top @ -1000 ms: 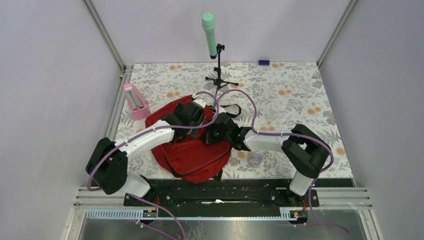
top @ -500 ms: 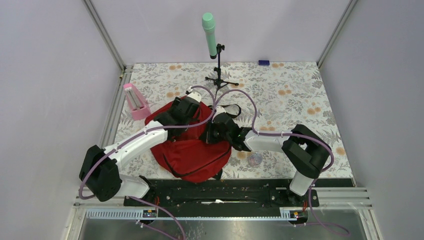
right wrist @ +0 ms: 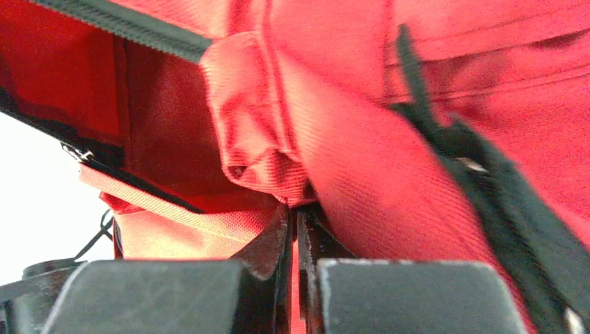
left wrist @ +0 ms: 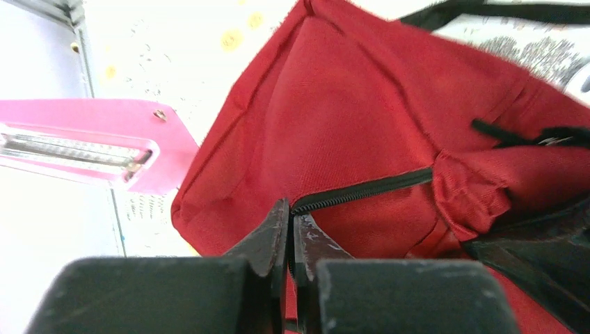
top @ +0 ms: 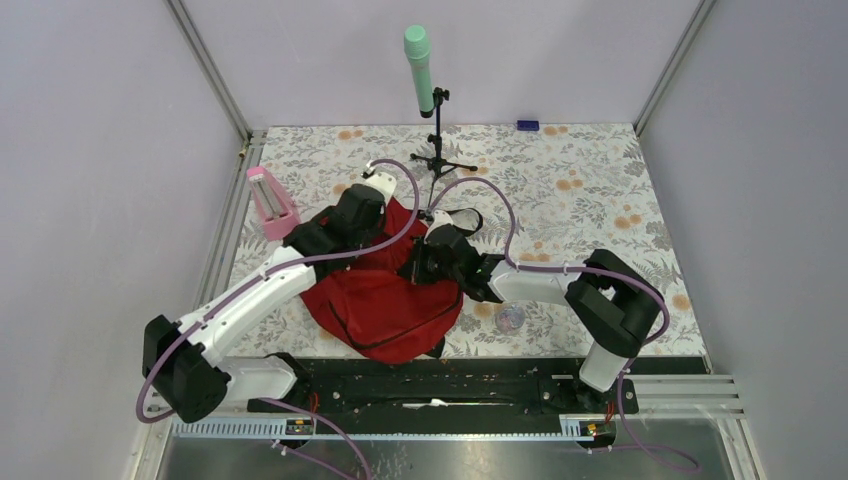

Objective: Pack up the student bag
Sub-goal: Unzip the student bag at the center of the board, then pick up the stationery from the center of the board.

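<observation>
No legible text, label, brand or number to our eyes on or beside the student bag [top: 385, 300].

place: lab cell | cues: aluminium frame [top: 208, 65]; plain walls [top: 100, 150]; floral tabletop [top: 590, 190]

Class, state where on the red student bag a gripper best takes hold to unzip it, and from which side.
Probably the zipper track, from the left edge of the student bag: the track bends there, where the left gripper pinches, and runs rightward.
</observation>
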You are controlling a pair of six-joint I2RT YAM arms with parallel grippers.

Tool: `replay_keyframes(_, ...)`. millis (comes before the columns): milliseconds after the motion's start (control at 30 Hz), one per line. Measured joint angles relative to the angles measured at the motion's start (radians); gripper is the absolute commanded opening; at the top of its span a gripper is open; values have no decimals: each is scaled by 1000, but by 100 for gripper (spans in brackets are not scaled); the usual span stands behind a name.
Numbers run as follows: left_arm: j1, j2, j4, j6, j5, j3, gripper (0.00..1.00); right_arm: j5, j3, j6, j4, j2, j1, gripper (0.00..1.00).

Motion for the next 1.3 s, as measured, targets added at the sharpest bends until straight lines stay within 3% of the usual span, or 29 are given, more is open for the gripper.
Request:
replay_keyframes(400,70,-62,-30,26,102,45,0,42,-6,16,32,-31,2,0)
replay_keyframes(433,71,-65,-31,26,113,43,0,40,-6,16,32,-31,2,6)
replay_keyframes(633,80,-93,-2,25,156,-7,0,3,-7,-58,-16,-78,2,69)
replay_keyframes(700,85,-103,10,19,175,-21,0,-8,-6,-101,-64,-139,2,79)
replay_keyframes(933,104,-112,24,-11,275,-26,0,100,-6,-249,-247,-436,2,99)
replay_keyframes(1100,105,-111,22,-27,300,-27,0,245,-36,-314,-459,-614,-25,100)
replay_keyframes(1300,105,-112,24,-39,299,-37,0,335,-177,-313,-703,-797,-170,100)
